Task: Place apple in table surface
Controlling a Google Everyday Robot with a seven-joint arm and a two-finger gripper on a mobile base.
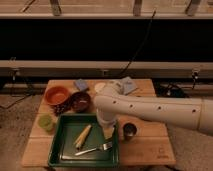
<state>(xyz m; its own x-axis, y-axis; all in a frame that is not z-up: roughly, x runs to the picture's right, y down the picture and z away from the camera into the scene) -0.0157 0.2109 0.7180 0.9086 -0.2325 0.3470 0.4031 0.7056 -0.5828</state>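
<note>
One arm [150, 107] reaches in from the right, and its gripper [108, 131] points down at the right side of the tray [62, 150], just beside the cup [129, 131]. Whether it is open or closed I cannot tell. No apple shows anywhere; most likely it lies hidden behind the gripper, in the tray. The step in hand looks like the reach and grasp, with the placing not yet begun. Next, I judge, the gripper must take hold of the apple, lift it over the tray's rim and carry it to bare table [145, 147]. The strip right of the cup is nearest, and the move should not knock the cup, the corn [82, 136] or the fork [95, 148]. Only a faint mark [161, 151] sits near the table's front right corner, too small to read; no other writing or brand shows
</note>
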